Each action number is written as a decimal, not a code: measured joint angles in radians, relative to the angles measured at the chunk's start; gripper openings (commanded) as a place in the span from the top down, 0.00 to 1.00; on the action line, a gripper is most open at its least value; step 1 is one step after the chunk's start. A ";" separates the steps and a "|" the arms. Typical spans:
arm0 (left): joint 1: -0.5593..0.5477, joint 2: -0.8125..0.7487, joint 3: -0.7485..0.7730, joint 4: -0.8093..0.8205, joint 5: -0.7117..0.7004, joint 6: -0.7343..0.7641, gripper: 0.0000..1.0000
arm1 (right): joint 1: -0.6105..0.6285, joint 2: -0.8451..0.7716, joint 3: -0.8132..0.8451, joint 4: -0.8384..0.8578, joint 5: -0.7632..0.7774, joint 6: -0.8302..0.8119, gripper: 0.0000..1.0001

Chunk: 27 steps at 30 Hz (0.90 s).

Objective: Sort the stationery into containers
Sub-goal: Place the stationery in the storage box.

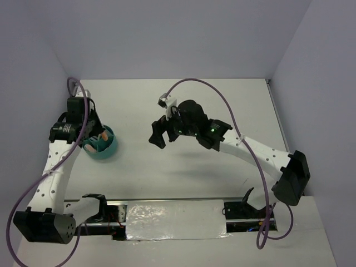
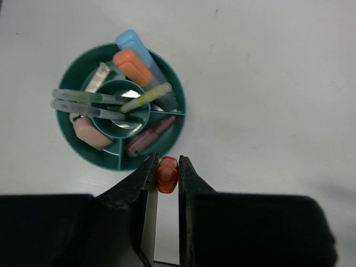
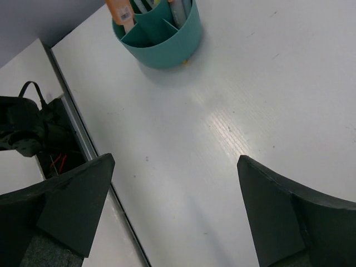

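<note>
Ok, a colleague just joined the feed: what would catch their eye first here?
Probably the teal bowl at the left of the table, crammed with blue, orange, yellow and pink stationery. Next, the left pincer, shut on a small orange item right beside the bowl's rim in its wrist view. The right pincer hangs wide open and empty over mid-table.

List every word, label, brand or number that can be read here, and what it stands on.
No text is legible.
Orange marker: white label with dark print, too small to read.
Grey pens: any print on the barrels is blurred.
</note>
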 measured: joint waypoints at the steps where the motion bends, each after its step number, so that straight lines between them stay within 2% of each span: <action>1: 0.002 0.008 -0.016 0.019 -0.016 0.032 1.00 | 0.000 -0.019 -0.012 -0.001 0.002 -0.003 0.00; 7: 0.010 0.057 -0.127 0.129 -0.034 0.205 1.00 | 0.000 -0.124 -0.087 -0.017 0.003 -0.016 0.00; 12: 0.012 0.061 -0.181 0.211 -0.033 0.272 0.98 | 0.000 -0.144 -0.120 -0.021 -0.011 -0.017 0.00; 15: 0.012 0.069 -0.187 0.245 -0.033 0.289 0.82 | 0.000 -0.144 -0.122 -0.030 -0.016 -0.019 0.00; 17: 0.012 0.074 -0.189 0.264 -0.034 0.298 0.78 | 0.000 -0.144 -0.122 -0.031 -0.021 -0.022 0.00; 20: 0.012 0.078 -0.195 0.273 -0.035 0.309 0.63 | 0.000 -0.144 -0.122 -0.035 -0.023 -0.028 0.00; 21: 0.012 0.078 -0.198 0.275 -0.037 0.310 0.53 | 0.000 -0.144 -0.122 -0.037 -0.023 -0.029 0.00; 27: 0.012 0.069 -0.227 0.277 -0.050 0.307 0.35 | 0.000 -0.143 -0.100 -0.056 -0.022 -0.047 0.00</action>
